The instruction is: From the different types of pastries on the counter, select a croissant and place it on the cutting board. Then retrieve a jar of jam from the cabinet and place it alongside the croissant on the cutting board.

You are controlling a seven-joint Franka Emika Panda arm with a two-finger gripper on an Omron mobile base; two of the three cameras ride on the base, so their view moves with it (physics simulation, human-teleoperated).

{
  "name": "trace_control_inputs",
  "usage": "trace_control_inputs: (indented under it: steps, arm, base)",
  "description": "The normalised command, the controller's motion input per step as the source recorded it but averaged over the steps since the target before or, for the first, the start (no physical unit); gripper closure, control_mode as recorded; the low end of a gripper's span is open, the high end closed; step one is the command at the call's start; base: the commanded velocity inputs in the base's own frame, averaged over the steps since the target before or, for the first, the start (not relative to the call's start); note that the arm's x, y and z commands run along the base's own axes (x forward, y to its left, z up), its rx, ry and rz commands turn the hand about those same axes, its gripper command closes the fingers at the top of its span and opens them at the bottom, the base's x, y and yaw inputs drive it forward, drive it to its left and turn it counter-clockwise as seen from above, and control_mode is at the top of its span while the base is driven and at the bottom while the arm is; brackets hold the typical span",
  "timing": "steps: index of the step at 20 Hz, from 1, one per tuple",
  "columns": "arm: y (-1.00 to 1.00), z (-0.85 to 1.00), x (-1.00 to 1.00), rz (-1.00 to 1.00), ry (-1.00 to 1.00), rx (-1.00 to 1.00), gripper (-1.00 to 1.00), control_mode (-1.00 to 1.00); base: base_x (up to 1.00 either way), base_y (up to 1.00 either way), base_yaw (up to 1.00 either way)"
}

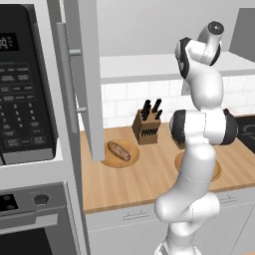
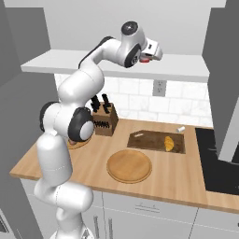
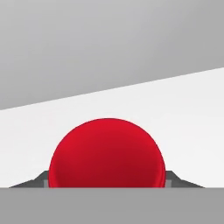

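Note:
The red jar of jam (image 3: 107, 148) sits between my gripper's (image 3: 107, 180) two dark fingertips (image 3: 43, 179), which touch its sides, over the white shelf (image 3: 175, 113) of the cabinet. In the right base view the gripper (image 2: 149, 56) is raised to that shelf (image 2: 93, 63), and a bit of the red jar (image 2: 146, 59) peeks out under it. The golden-yellow croissant (image 2: 169, 143) lies on the right part of the dark cutting board (image 2: 144, 139). The brown streaked pastry (image 1: 119, 151) rests on a round plate (image 1: 110, 162) on the counter (image 1: 134, 184).
The open cabinet door (image 1: 84, 74) hangs left of the arm, next to the black microwave (image 1: 25, 84). A knife block (image 2: 105, 122) stands at the wall. An empty round plate (image 2: 129, 165) lies in front of the board, and a black cooktop (image 2: 219, 158) lies right.

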Motion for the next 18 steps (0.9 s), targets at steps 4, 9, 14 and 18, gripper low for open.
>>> trace_control_inputs:
  steps: [4,9,14,18]
  arm:
    - [-0.1,-0.02,-0.2,0.0,-0.02,0.06,1.0,-1.0]
    - [-0.33,0.3,-0.79,0.0,0.01,0.05,1.0,-1.0]
    - [-0.21,0.74,-1.0,0.0,0.06,0.02,1.0,-1.0]
    - [-0.01,0.6,-1.0,0.05,0.0,0.0,1.0,-1.0]
  base:
    - [0.0,0.0,0.0]
    - [0.0,0.0,0.0]
    - [0.0,0.0,0.0]
    - [0.0,0.0,0.0]
